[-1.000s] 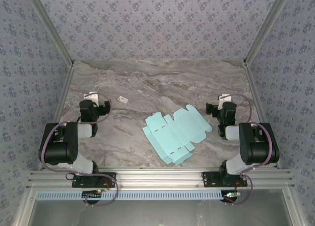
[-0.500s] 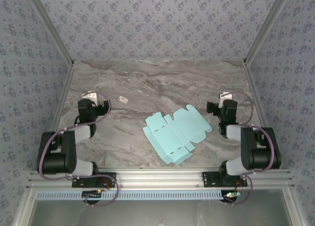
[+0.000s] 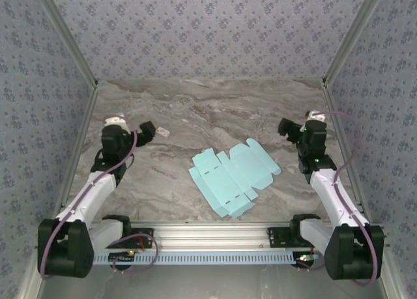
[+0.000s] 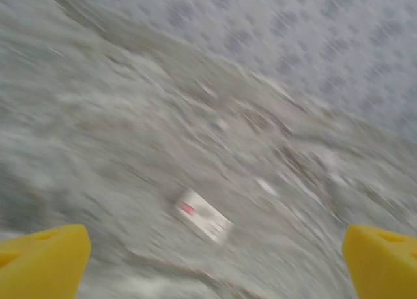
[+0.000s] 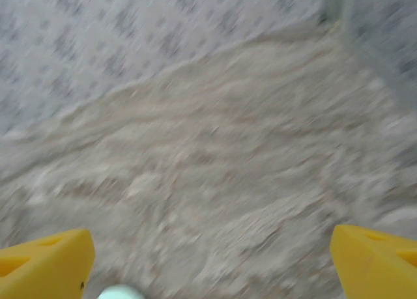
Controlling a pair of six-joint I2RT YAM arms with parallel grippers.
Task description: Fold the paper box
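Light blue cardboard, the paper box (image 3: 234, 178) lies flat and unfolded on the marble desk (image 3: 195, 107), midway between its side edges and nearer the front edge. My left end effector (image 3: 146, 131) near the left edge and my right end effector (image 3: 287, 128) near the right edge both have fingers spread wide, gripping nothing, well apart from the box.

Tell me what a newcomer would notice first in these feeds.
The light blue paper box, a flat unfolded die-cut sheet, lies mid-table between the two arms. The left end effector and right end effector hang open on either side, both apart from it. A small white tag lies on the marble close beside the left one.
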